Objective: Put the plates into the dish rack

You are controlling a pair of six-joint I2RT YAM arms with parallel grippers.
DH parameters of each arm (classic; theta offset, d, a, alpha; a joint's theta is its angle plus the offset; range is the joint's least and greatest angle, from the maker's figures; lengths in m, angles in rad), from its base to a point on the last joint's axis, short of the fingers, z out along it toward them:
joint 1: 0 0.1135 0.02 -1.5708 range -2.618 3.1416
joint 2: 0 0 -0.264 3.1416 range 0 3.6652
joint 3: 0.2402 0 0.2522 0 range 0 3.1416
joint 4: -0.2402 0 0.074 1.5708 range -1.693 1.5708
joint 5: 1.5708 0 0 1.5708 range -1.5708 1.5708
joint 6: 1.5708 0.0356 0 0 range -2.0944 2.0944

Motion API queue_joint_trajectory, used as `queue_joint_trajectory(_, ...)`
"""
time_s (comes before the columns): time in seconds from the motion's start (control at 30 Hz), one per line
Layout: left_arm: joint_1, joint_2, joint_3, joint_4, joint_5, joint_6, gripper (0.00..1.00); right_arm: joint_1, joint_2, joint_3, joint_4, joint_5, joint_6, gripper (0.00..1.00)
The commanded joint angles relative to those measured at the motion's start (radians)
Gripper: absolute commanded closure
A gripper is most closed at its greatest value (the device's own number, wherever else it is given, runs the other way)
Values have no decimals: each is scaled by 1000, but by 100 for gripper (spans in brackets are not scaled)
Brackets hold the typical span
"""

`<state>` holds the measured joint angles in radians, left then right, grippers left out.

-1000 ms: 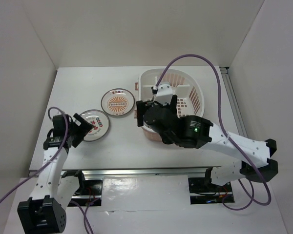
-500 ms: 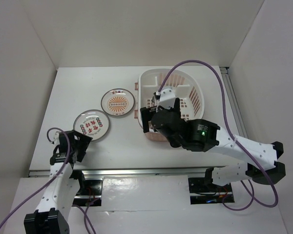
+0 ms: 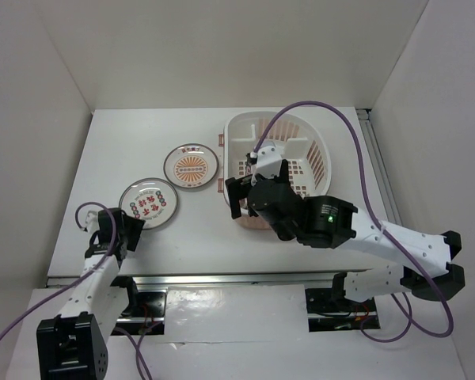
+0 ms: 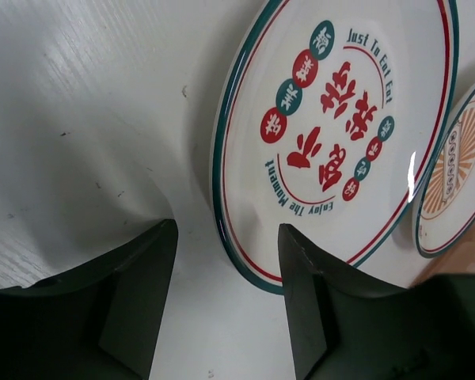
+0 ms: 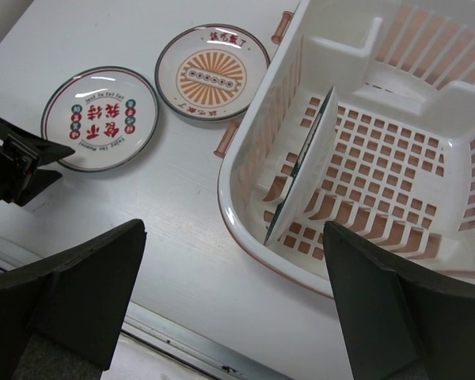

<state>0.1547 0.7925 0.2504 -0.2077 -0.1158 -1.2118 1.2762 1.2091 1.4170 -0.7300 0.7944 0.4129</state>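
Red-character plate (image 4: 332, 134) lies just ahead of left tool (image 4: 226, 228).

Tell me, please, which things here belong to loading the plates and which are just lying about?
Job: red-character plate, sunburst plate, rack, third plate standing in it.
Just there: table, purple cable.

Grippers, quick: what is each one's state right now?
Left gripper: open, holding nothing.
Right gripper: open, holding nothing.
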Motion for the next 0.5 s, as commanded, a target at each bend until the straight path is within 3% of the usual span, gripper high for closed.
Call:
queue_joint_trajectory(0.0, 5, 28, -26, 37, -36, -18, 34, 8, 4, -3, 60, -3, -22, 0)
queue_joint_trajectory(0.13, 5, 47, -37, 62, -45, -28, 35, 8, 4, -3, 60, -3, -22, 0)
queue_joint_trajectory(0.23, 5, 56, -37, 73, -45, -28, 44, 8, 4, -3, 60, -12, -22, 0)
queue_joint_trajectory(0.37, 14, 99, -37, 73, -45, -38, 47, 8, -16, -21, 69, -12, -22, 0)
queue_joint_trajectory(0.47, 25, 113, -28, 73, -36, -49, 71, 17, -26, -32, 93, -21, -22, 0)
